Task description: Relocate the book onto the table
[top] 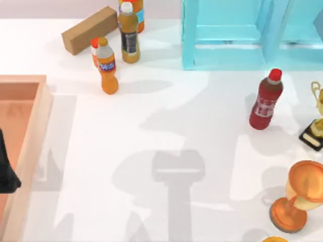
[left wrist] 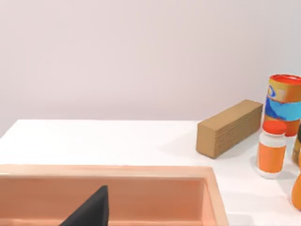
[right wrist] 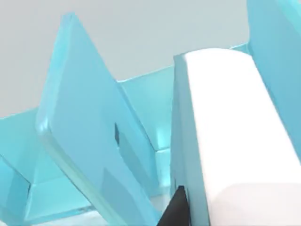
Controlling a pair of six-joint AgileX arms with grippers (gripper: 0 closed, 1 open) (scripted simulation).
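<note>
Looming book, mostly cropped

bench: white, flat | far left: cardboard box, orange bottles, upright | left edge: wooden tray | far right: light-blue shelf unit | right: red bottle, upright | right edge: trophies

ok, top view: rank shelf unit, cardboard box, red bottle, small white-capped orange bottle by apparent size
Largest to smallest:
1. light-blue shelf unit, cut off by the frame
2. cardboard box
3. red bottle
4. white-capped orange bottle, close in size to the red one
</note>
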